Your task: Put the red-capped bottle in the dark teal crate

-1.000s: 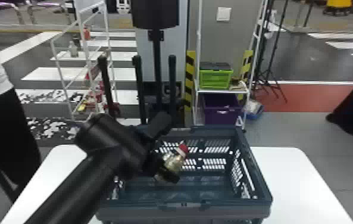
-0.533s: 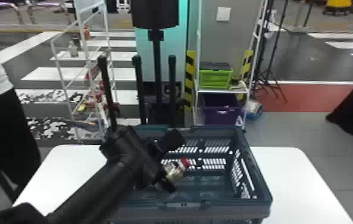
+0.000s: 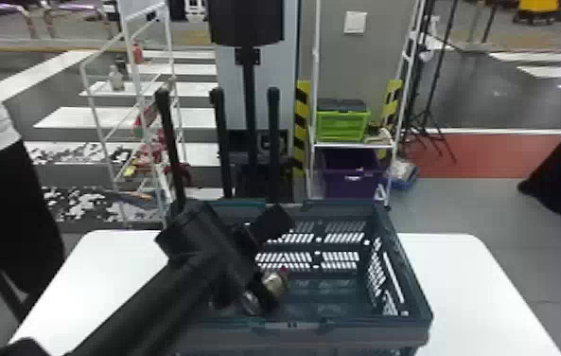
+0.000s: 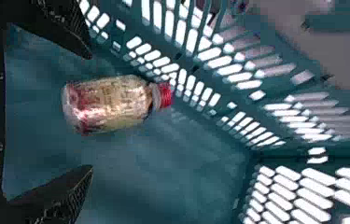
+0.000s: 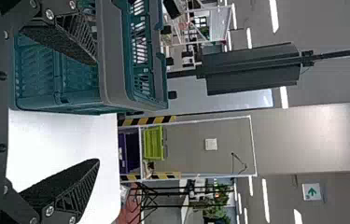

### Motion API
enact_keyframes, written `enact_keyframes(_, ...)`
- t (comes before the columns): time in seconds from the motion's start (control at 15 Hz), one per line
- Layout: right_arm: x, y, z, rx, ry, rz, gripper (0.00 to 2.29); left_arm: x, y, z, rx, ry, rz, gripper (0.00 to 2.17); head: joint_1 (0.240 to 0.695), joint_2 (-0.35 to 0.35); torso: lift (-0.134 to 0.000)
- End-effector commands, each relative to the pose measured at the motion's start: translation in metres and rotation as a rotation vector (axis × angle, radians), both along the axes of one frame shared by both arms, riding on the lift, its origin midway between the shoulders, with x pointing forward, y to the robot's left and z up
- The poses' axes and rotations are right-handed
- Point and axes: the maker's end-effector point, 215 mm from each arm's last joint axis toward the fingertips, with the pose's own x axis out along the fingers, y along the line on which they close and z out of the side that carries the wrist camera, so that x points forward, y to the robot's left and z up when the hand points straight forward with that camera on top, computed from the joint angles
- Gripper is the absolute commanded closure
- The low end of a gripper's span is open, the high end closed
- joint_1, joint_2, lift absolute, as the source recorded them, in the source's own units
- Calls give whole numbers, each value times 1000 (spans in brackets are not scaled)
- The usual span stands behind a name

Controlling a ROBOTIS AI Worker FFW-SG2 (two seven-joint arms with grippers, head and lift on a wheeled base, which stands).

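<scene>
Beyond the white worktop (image 3: 463, 279), showing a green box (image 3: 343, 127) on a rack. Apparently reaching the release step: holding the left claw (image 4: 91, 112) open, with the bottle (image 4: 112, 103) lying between its fingers, untouched, inside the crate (image 3: 364, 326). Next, probably calling for lifting out, clearing the near walls without nudging the bottle. Holding the right claw (image 5: 98, 112) open, outside the crate.

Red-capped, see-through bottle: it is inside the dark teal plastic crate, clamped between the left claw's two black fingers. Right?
Not clamped: the left wrist view shows the left claw open, a gap between each finger and the bottle. The bottle is inside the crate, between the fingers.
</scene>
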Motion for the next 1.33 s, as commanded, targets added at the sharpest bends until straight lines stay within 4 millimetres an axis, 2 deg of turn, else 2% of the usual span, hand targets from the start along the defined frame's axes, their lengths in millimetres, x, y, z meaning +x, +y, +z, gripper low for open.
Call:
enact_keyframes(0.0,1,-1,1,0,-7,-2,151,8,19,49,-109,-56,106,16,499,0,0)
enact_keyframes(0.13,3,-1,4,1,-13,-3,151,5,29,91,-195,-98,176,22,499,0,0)
enact_keyframes(0.2,3,0,5,1,-16,-3,151,5,38,116,-245,-140,215,22,499,0,0)
enact_keyframes(0.33,4,-1,4,-1,-13,-4,151,-3,54,155,-368,-207,271,22,499,0,0)
enact_keyframes(0.4,4,-2,4,-3,-13,-4,151,-10,61,171,-415,-249,294,22,499,0,0)
enact_keyframes(0.53,5,-4,5,-6,-16,-7,151,-39,87,195,-513,-334,371,22,499,0,0)
enact_keyframes(0.67,7,-5,7,-11,-24,-6,151,-81,126,204,-512,-427,466,22,499,0,0)
enact_keyframes(0.73,9,-6,9,-12,-29,-5,151,-101,146,214,-525,-505,508,16,499,0,0)
enact_keyframes(0.87,11,-6,9,-11,-27,-1,151,-143,185,215,-552,-585,616,19,499,0,0)
enact_keyframes(1.0,12,-6,3,-13,-12,2,151,-184,217,201,-534,-640,689,19,499,0,0)
enact_keyframes(1.07,12,-6,2,-12,-9,3,151,-204,225,192,-514,-683,713,22,499,0,0)
enact_keyframes(1.13,13,-6,1,-12,-7,4,151,-220,230,194,-528,-771,727,22,499,0,0)
enact_keyframes(1.27,14,-5,0,-11,-4,7,151,-252,223,188,-588,-903,758,22,499,0,0)
